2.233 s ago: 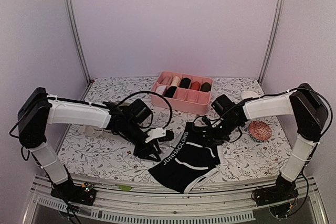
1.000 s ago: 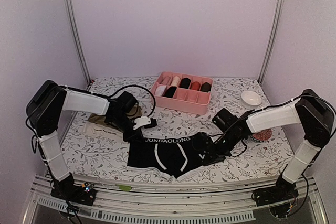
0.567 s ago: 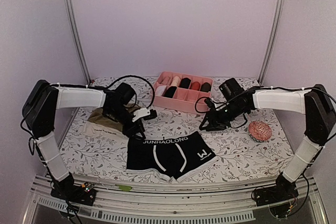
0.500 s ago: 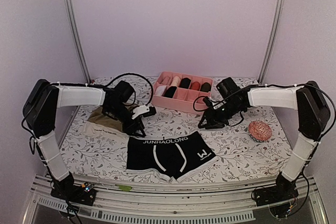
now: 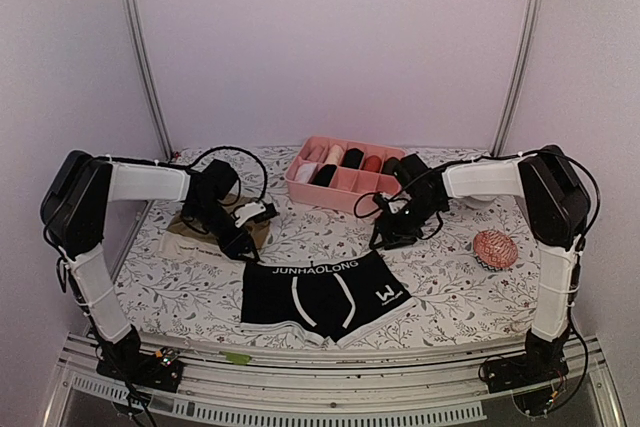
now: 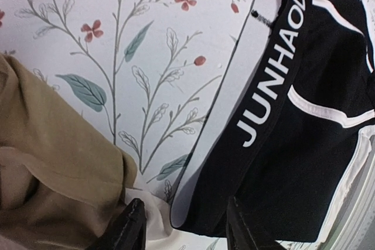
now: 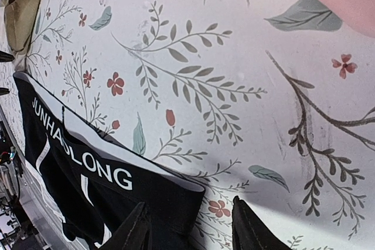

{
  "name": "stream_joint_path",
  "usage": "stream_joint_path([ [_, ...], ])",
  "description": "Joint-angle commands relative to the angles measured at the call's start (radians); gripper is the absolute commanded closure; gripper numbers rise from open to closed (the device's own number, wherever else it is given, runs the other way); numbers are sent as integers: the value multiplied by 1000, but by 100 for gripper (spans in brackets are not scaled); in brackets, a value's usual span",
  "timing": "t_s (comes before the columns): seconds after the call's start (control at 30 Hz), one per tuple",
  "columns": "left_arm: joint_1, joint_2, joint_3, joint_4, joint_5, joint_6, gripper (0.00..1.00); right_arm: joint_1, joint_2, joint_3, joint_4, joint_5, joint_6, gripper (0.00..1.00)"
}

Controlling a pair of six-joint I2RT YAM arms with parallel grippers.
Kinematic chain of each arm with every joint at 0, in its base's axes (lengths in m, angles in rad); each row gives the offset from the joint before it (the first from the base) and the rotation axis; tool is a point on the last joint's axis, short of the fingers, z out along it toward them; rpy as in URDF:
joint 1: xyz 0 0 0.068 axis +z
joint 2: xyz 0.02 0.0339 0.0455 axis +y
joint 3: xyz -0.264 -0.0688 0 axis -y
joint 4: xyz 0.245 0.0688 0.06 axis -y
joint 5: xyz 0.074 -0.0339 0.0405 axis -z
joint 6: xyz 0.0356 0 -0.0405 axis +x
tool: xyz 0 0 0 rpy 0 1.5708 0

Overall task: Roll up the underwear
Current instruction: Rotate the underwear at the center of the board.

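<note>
- Your left claw (image 6: 184,223) hangs with fingers apart, gripping nothing, above one waistband corner of the black briefs (image 5: 322,295), which lie spread flat on the floral tabletop (image 5: 470,292).
- Your right claw (image 7: 188,218) is likewise parted and empty over the opposite corner.
- The wrist views show the white "JUNHAOLONG" lettering close up; only the overhead takes in the whole pink box (image 5: 345,179) and the patterned ball (image 5: 495,248).
- Soft olive-brown briefs (image 6: 47,162) lie crumpled beside the left claw, apparently touching the black pair.
</note>
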Motion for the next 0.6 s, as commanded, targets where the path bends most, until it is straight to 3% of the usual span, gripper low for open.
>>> stream_joint_path([
  [0.0,6,-18,-40,-23,11,-46,54,3,41,30,-31,-1,-53,53],
  [0.2,5,-2,-53,1,-21,-70,55,3,54,33,-28,-17,-67,56],
  [0.33,7,20,-49,-6,-5,-76,60,3,66,37,-28,-15,-68,65],
  [0.57,11,25,-43,-5,15,-78,86,4,52,26,-28,14,-64,86],
])
